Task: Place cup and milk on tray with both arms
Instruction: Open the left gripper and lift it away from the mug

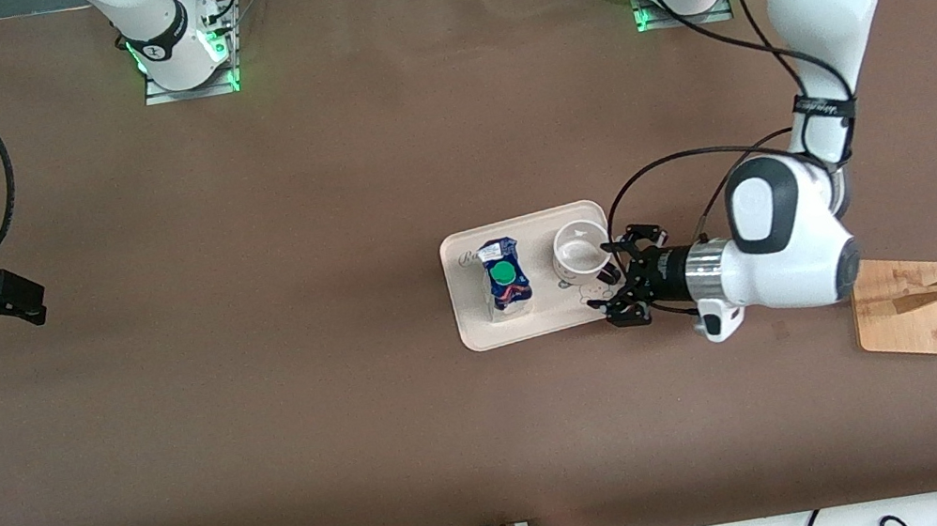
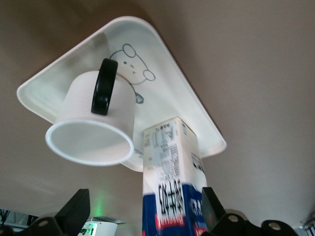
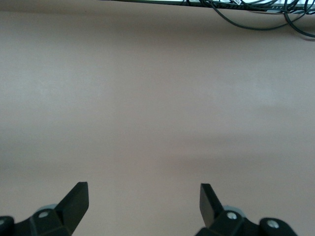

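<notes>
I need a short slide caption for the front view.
Cup and milk stand on the tray; left pincer open beside the cup.

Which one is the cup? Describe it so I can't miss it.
Find the cream tray mid-table. Two things stand on it; the cup is at the left arm's end, by the open left gripper. It is white, round and open-topped with a black handle; the milk is a blue-topped carton.

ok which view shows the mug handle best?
Left wrist view: the mug's black loop handle shows in full, close up, facing the camera. Front view shows the mug from above on the tray, handle visible between the left gripper's open fingers. Right wrist view shows only bare table.
</notes>
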Controlling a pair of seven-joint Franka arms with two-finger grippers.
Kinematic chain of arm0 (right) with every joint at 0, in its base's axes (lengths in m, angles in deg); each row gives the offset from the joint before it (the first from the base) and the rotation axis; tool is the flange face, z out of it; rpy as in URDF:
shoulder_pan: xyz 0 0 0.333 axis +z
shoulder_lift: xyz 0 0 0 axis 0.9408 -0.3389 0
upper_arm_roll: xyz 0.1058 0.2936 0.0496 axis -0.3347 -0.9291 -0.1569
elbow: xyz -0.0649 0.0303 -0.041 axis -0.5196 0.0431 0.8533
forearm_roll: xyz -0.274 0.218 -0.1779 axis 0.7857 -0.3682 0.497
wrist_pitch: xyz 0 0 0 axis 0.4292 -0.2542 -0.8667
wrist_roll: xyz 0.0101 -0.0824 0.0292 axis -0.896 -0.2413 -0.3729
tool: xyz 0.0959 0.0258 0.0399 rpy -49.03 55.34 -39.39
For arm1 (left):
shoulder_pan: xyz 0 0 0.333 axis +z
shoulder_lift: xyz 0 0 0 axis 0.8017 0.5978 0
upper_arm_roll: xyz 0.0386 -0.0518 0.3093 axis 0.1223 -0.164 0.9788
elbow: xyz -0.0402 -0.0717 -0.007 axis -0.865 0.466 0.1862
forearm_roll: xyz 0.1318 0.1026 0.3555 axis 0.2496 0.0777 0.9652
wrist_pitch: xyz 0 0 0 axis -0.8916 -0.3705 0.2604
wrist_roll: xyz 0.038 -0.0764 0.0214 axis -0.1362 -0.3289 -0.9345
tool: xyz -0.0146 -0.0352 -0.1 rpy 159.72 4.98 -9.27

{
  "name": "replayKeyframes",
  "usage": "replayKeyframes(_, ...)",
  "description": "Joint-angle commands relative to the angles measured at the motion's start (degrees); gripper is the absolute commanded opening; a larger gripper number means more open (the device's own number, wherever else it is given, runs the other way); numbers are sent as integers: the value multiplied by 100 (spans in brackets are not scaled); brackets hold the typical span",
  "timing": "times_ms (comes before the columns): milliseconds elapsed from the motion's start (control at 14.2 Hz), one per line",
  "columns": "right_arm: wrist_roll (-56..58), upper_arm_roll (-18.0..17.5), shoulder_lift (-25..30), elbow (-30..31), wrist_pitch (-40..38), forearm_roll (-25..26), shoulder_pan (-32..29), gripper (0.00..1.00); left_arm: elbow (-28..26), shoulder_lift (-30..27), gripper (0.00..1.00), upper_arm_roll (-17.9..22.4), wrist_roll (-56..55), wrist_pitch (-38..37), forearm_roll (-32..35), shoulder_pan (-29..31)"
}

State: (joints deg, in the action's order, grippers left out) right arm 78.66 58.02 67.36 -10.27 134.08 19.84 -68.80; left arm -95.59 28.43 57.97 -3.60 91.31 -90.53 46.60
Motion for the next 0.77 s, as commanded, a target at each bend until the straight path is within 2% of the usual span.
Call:
replayKeyframes(0,64,-159,402,505,162,-388,-436,100,-371,-1093,100,49,373,-231,699,115)
replayKeyframes(211,318,-115,500,507,-188,-469,-491,100,-836,-2218,100,49,1113,-450,1752,115)
replayKeyframes(423,1108,-106,517,471,-189,-417,-464,100,-1443,-3335,100,49,2717,-802,3062,167)
replayKeyframes(563,1120,-106,517,471,-146,-417,-473,100,-1637,-3741,100,49,3659,-1135,3469,430)
replayKeyframes(704,1102,-106,517,471,-137,-443,-473,100,-1664,-3900,100,58,4179,-1294,3872,589)
